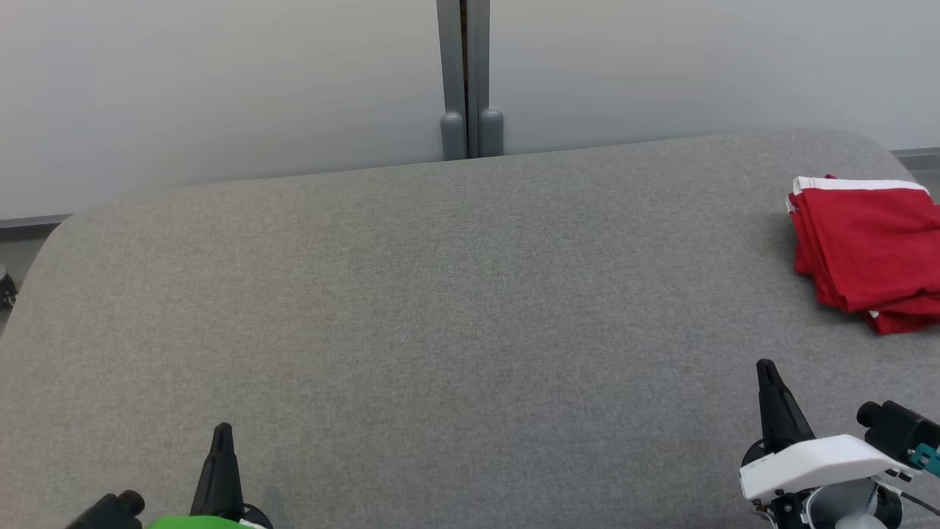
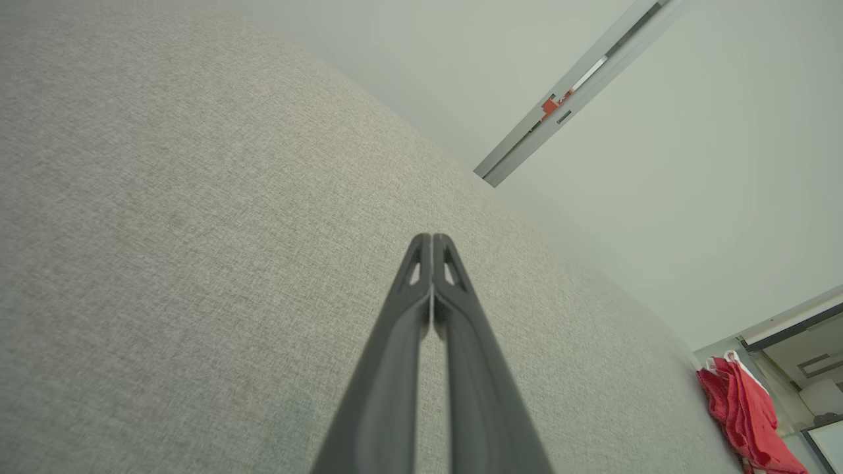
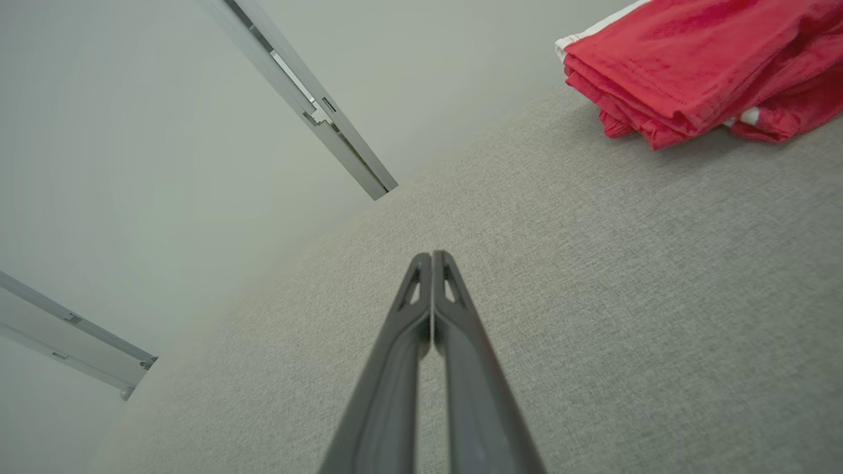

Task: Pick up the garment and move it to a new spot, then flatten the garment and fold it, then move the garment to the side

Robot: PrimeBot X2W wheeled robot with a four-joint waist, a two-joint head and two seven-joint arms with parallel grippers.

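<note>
The garment (image 1: 866, 250) is red with a white band and lies folded in a stack at the far right of the grey table (image 1: 440, 294). It also shows in the right wrist view as the garment (image 3: 698, 62) and small in the left wrist view as the garment (image 2: 744, 415). My left gripper (image 1: 222, 430) stands at the lower left, shut, with nothing between its fingers (image 2: 431, 240). My right gripper (image 1: 766, 365) is at the lower right, shut and empty (image 3: 432, 257), a short way in front of the garment and apart from it.
Behind the table stands a pale wall with a grey vertical post (image 1: 465, 81). The table's back corners are rounded, and the garment sits close to the right edge.
</note>
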